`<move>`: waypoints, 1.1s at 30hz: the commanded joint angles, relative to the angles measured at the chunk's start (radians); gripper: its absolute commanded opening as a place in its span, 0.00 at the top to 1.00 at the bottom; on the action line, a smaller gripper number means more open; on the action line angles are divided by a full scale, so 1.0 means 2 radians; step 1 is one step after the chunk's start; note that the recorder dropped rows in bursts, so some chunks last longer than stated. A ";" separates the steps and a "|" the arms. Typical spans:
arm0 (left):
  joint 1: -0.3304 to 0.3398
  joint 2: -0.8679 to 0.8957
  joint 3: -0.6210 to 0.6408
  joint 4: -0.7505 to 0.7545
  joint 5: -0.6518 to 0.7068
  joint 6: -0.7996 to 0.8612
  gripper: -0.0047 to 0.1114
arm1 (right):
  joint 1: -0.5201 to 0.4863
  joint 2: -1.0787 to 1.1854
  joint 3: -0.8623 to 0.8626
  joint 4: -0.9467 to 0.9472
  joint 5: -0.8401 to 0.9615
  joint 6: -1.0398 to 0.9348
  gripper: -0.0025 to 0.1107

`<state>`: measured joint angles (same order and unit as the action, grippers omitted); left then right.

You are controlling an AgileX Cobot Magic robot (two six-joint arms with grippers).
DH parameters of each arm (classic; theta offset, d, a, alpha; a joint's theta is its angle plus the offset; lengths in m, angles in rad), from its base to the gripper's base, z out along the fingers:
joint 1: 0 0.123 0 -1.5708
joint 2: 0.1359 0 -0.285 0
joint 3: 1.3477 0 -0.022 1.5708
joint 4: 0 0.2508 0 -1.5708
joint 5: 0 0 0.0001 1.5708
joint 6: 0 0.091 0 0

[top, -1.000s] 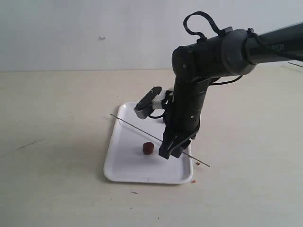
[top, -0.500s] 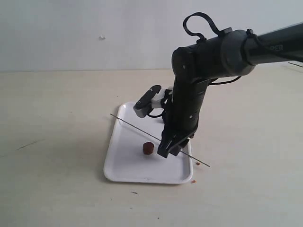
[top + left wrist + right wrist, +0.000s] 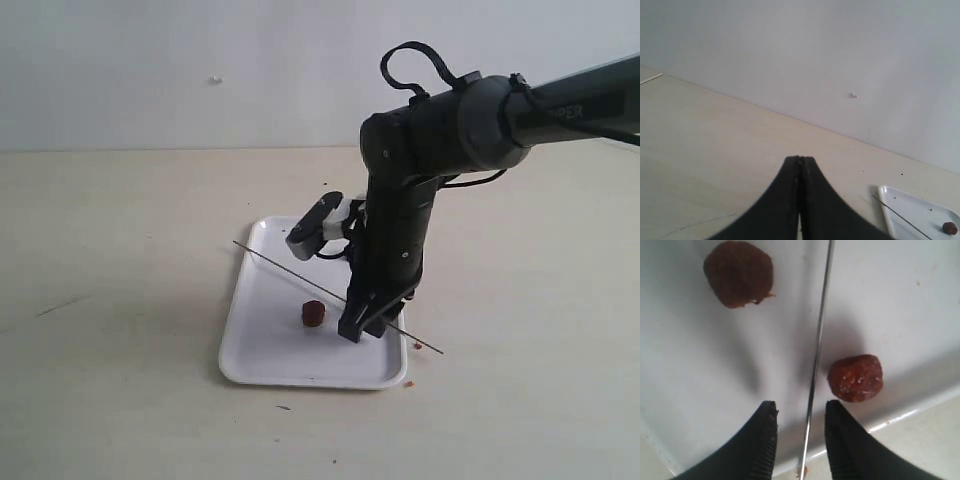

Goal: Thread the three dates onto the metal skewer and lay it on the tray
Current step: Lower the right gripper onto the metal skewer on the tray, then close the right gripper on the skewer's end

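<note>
**Containers.** One white tray [image 3: 262, 345] rests on the pale table [image 3: 120, 300]. It holds the loose dates and most of the skewer [image 3: 290, 272].

**Skewer.** The thin rod lies slantwise across the tray. One end reaches past the far left corner. The other end passes over the right rim and ends above the table near a few reddish crumbs [image 3: 417, 346].

**Count.**
- One tray and one skewer.
- Two dates show in my right wrist view, both lying bare on the tray floor [image 3: 920, 300], neither on the rod [image 3: 818, 340].
- Date A [image 3: 738, 273] sits well to one side of the skewer.
- Date B [image 3: 855, 378] sits just beside the skewer on its other side, close to the rim.
- The exterior view shows a single date [image 3: 313, 314] next to my right gripper [image 3: 365, 325]. I cannot tell which of the two it is.

**Grippers.**
- My right gripper [image 3: 801, 409] points down over the tray's right end. Its fingers [image 3: 765, 440] are spread a little, and the skewer runs through the gap. A sliver of tray shows on each side of the rod, so I am pinching nothing.
- My left gripper [image 3: 800, 161] has its fingers pressed flat together on nothing. It hangs over bare table, well apart from the tray's corner [image 3: 910, 205].
</note>
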<state>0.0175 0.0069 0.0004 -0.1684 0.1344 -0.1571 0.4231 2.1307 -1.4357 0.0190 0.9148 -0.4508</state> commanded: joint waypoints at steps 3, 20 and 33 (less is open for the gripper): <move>-0.004 -0.003 0.000 0.001 0.000 0.000 0.96 | 0.000 0.001 0.002 -0.010 -0.006 0.005 0.67; -0.004 -0.003 0.000 0.001 0.000 0.000 0.96 | 0.000 0.031 0.002 -0.010 0.002 0.028 0.73; -0.004 -0.003 0.000 0.001 0.000 0.000 0.96 | 0.000 0.025 0.002 -0.010 0.019 0.056 0.98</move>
<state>0.0175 0.0069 0.0004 -0.1684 0.1344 -0.1571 0.4269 2.1676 -1.4392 0.0324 0.9337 -0.3449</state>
